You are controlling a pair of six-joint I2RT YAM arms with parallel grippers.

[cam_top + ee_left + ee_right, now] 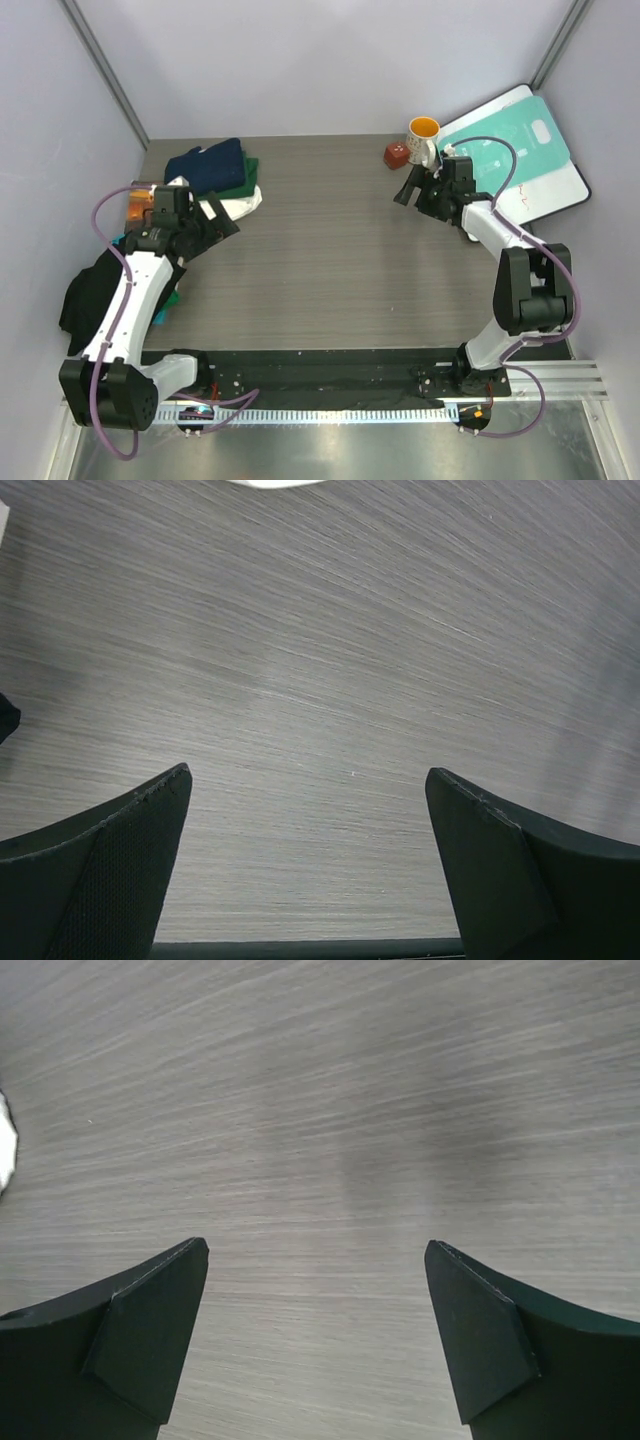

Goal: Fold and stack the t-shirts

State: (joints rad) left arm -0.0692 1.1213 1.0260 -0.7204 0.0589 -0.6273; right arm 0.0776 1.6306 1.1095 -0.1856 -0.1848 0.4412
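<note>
no text seems readable at this distance.

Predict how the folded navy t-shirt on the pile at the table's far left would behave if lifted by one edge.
The navy t-shirt looks like soft, rumpled cloth, so it would probably droop and unfold rather than stay flat. It rests on a green shirt, so pushing it might drag that layer along. Thin cloth, likely light.

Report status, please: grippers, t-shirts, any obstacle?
Left gripper open, empty. Right gripper open, empty. T-shirts piled far left. Mug beside right gripper.
</note>
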